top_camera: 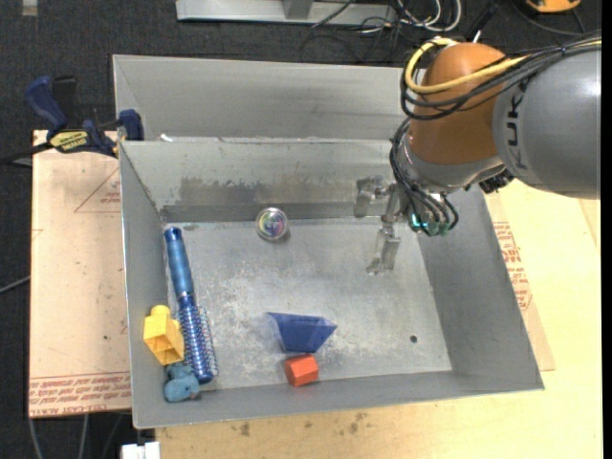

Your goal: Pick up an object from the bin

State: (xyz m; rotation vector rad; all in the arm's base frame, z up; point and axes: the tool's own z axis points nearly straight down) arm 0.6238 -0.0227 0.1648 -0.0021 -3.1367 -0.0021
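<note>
Newbie: Gripper (386, 249) question on the pick-from-bin run. Can it be told whether it's spread or pressed together, and is anything held?

Regular: Yes, it looks spread, the fingertips are shown apart. Nothing is seen pinched in it. It's hung low over bare floor of the bin (354, 304), close to the back wall, and nothing lies right under it, so no target can be called yet.

Newbie: What's nearest then?

Regular: The ball (273, 224), out to the gripper's camera-left, parked at the foot of the back wall. It was probably rolled there and stopped by the crease, which is how round stuff usually ends up. The blue wedge (301, 331) and red cube (302, 370) are found forward of the gripper and a bit left, just beside each other and close to the front wall, so a less easy approach from above would be expected. The brush (186, 304), yellow block (163, 335) and a small blue bit (180, 387) are lined up along the wall farthest from the gripper. Likely they were shoved there, and little room is left on the wall side for a grasp.
</note>
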